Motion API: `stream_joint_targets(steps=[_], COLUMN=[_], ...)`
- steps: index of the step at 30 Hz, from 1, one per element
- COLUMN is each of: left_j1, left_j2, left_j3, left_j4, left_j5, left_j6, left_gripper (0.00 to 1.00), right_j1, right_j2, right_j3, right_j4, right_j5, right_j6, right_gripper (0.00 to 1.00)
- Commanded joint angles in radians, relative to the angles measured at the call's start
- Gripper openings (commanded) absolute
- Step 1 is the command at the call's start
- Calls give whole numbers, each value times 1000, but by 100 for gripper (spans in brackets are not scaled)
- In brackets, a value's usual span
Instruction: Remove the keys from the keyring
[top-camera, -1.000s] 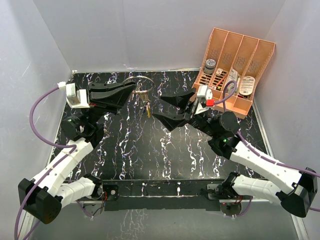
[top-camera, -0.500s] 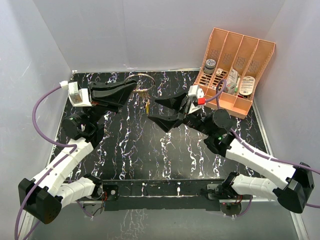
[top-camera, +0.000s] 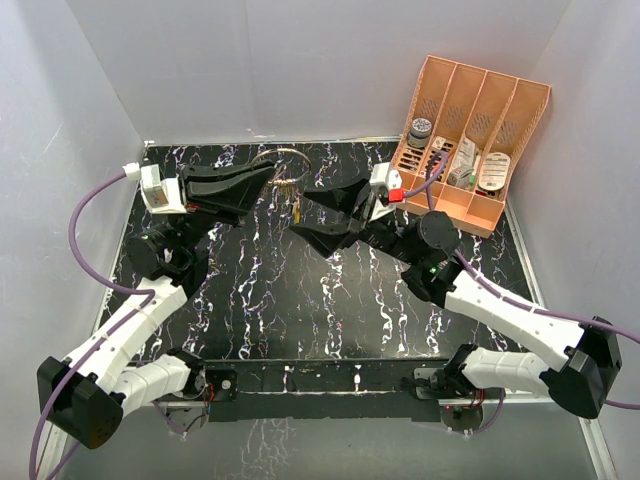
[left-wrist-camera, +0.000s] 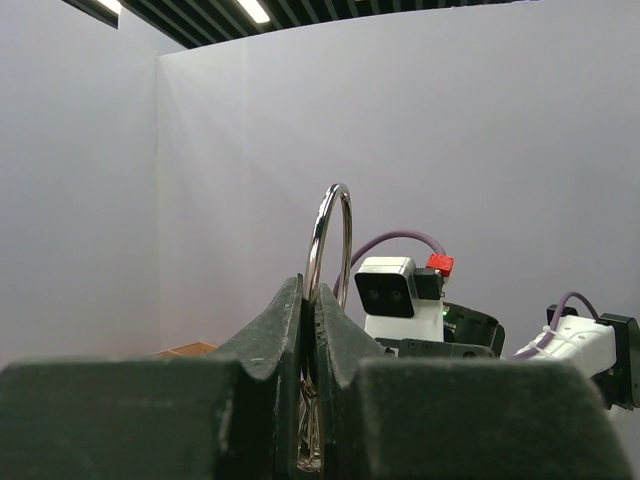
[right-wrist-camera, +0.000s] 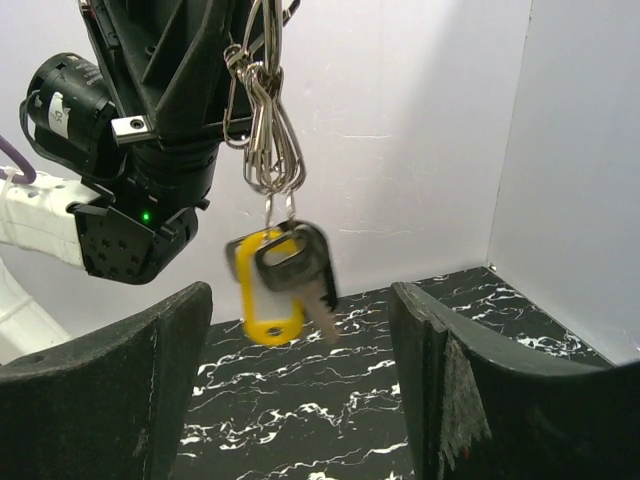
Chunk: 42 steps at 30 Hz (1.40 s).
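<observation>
My left gripper (top-camera: 268, 176) is shut on the keyring (top-camera: 287, 152), a thin silvery ring held up above the far middle of the table. In the left wrist view the keyring (left-wrist-camera: 318, 225) stands up out of the closed left gripper (left-wrist-camera: 309, 292). Small linked rings (right-wrist-camera: 268, 150) hang from it, carrying the keys (right-wrist-camera: 303, 262) and a yellow plastic tag (right-wrist-camera: 262, 318), slightly blurred. The keys (top-camera: 296, 209) hang clear of the table. My right gripper (top-camera: 300, 217) is open and empty; in its wrist view the right gripper (right-wrist-camera: 300, 290) has a finger on each side of the keys, not touching them.
An orange slotted organiser (top-camera: 500, 95) stands at the back right, holding a grey-lidded jar (top-camera: 419, 131) and other small items. The black marbled table (top-camera: 300, 300) is enclosed by white walls on the left, back and right.
My right gripper has moved left and forward, up to the hanging keys, staying open. My left gripper has kept its hold on the keyring, nearly still.
</observation>
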<state>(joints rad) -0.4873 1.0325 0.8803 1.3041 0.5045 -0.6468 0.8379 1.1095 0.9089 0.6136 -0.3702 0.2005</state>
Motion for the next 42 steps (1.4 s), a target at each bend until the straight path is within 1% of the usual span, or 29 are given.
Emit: stream_joint_targets(steps=[1, 5, 7, 8, 12, 13, 16, 17, 19, 24, 29, 31, 34, 36, 38, 40, 42], left_j1=[1, 1, 1, 2, 1, 1, 1, 1, 1, 1, 1, 1, 1, 1, 1, 1, 1], left_j2=[-28, -31, -35, -36, -55, -64, -92, -105, -123, -139, -163, -173, -176, -175, -178, -182, -193], left_j3=[-10, -18, -23, -25, -22, -17, 4, 13, 25, 25, 39, 40, 62, 83, 90, 89, 72], left_j4=[58, 54, 52, 50, 6, -12, -79, -116, -162, -201, -326, -362, -455, -554, -609, -646, -656], left_j5=[-29, -33, -35, -36, -37, -36, -27, -26, -28, -35, -74, -96, -128, -147, -155, -151, -143], left_j6=[8, 8, 11, 13, 52, 66, 115, 134, 163, 189, 250, 272, 317, 349, 371, 384, 387], left_gripper=[0, 0, 0, 0, 0, 0, 0, 0, 0, 0, 0, 0, 0, 6, 15, 23, 34], right_j1=[7, 7, 9, 9, 9, 9, 10, 10, 9, 10, 9, 10, 10, 10, 10, 10, 10], right_j2=[16, 29, 36, 38, 30, 22, -18, -35, -67, -116, -143, -146, -142, -155, -170, -170, -160], right_j3=[61, 69, 77, 81, 94, 94, 78, 71, 60, 65, 93, 95, 134, 137, 140, 160, 189], right_j4=[71, 77, 73, 68, 6, -14, -65, -78, -94, -127, -176, -182, -247, -253, -254, -277, -304], right_j5=[4, 6, 6, 4, 15, 26, 60, 73, 102, 136, 163, 143, 144, 183, 203, 209, 212], right_j6=[-18, -15, -16, -18, -46, -58, -93, -102, -121, -154, -177, -179, -192, -204, -219, -235, -251], right_gripper=[69, 67, 61, 55, 22, 16, 3, 0, 0, 0, 0, 0, 0, 0, 0, 0, 0])
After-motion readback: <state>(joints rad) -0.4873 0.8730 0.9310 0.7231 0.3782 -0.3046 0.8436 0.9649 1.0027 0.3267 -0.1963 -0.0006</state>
